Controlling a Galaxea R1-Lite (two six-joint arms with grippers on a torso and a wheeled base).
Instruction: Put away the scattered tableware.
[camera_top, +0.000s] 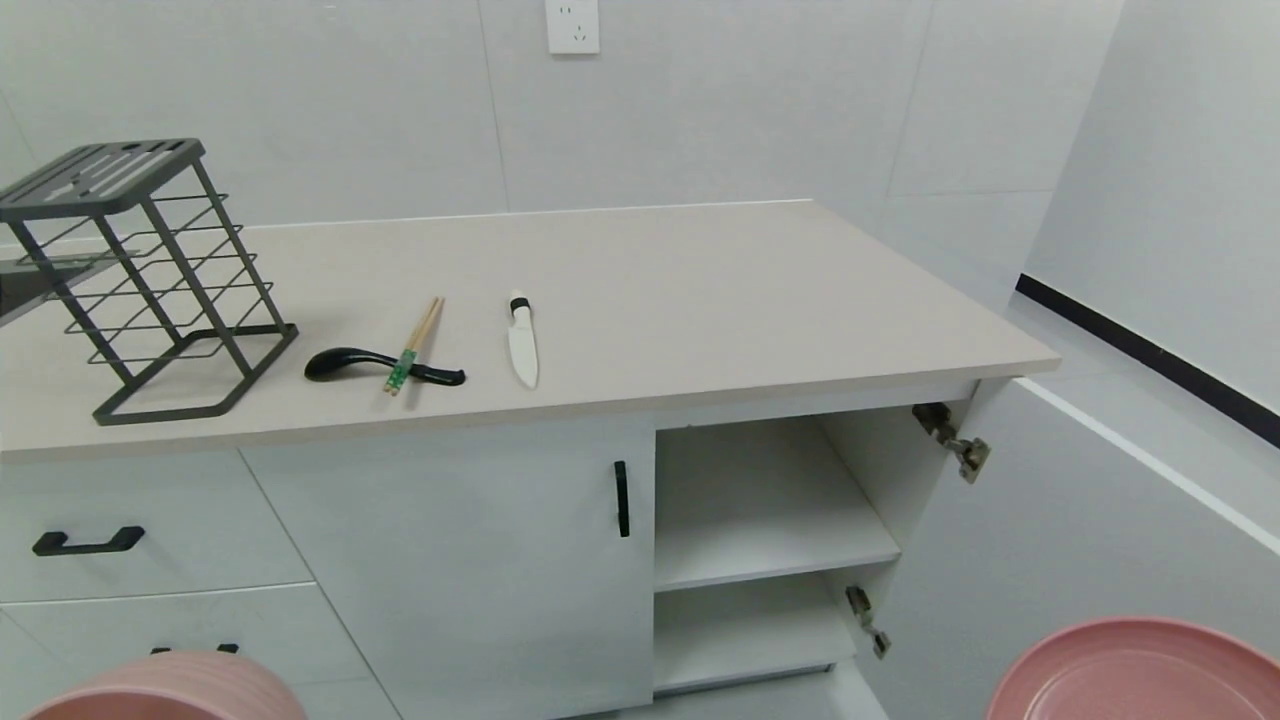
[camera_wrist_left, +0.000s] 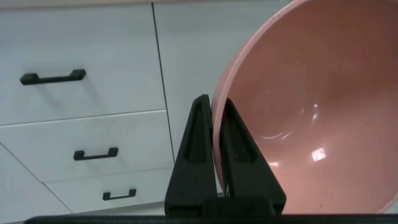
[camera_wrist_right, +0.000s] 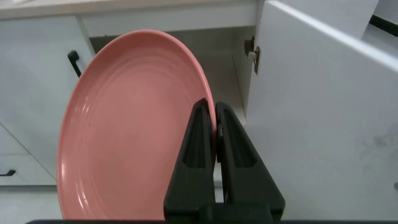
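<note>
We are clamping the pink bowl (camera_wrist_left: 311, 112) by its rim in our left claw (camera_wrist_left: 214, 102) and the pink plate (camera_wrist_right: 130, 124) by its rim in our right claw (camera_wrist_right: 208, 106), both low before the cabinet (camera_top: 450, 560). Farther off on the tabletop (camera_top: 700, 290), a black spoon (camera_top: 345, 362), chopsticks (camera_top: 415, 345) crossing its handle, and a white knife (camera_top: 522, 345) are lying near a wire rack (camera_top: 100, 178).

1. Left gripper (camera_wrist_left: 214, 104): matte black; two jaws, each a long wedge tapering to a narrow tip.
2. Right gripper (camera_wrist_right: 212, 107): matte black; identical pair of tapered wedge jaws.
3. Both: jaws widen into a broad black base.
</note>
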